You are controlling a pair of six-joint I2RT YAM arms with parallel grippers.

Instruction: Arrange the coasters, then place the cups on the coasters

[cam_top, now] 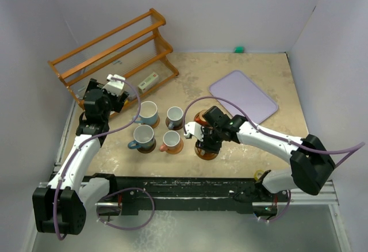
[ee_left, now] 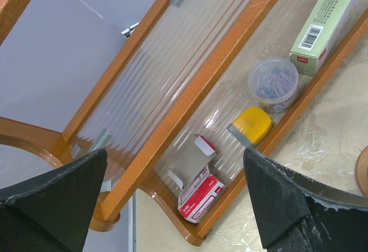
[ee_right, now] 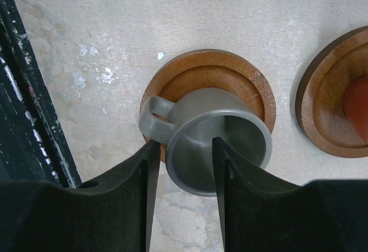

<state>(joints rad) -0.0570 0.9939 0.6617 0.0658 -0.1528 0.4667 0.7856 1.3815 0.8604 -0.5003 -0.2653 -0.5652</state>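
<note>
A grey cup (ee_right: 236,111) stands on a ringed brown coaster (ee_right: 190,71), its handle to the left. My right gripper (ee_right: 185,142) is partly open and closing, and straddles the cup's near wall, one finger inside and one outside by the handle. Beside it an orange cup (ee_right: 357,99) sits on another coaster (ee_right: 319,102). In the top view my right gripper (cam_top: 206,144) covers the grey cup. Left of it, a light blue cup (cam_top: 148,112), a dark cup (cam_top: 175,115), a grey-blue cup (cam_top: 142,138) and a pink cup (cam_top: 171,141) each stand on a coaster. My left gripper (ee_left: 175,165) is open and empty over the rack's end.
The wooden rack (cam_top: 115,50) stands at the back left and holds a red-and-white box (ee_left: 201,194), a tub of paper clips (ee_left: 273,82) and a green carton (ee_left: 322,22). A lavender tray (cam_top: 244,94) lies at the back right. A black rail (cam_top: 184,186) runs along the near edge.
</note>
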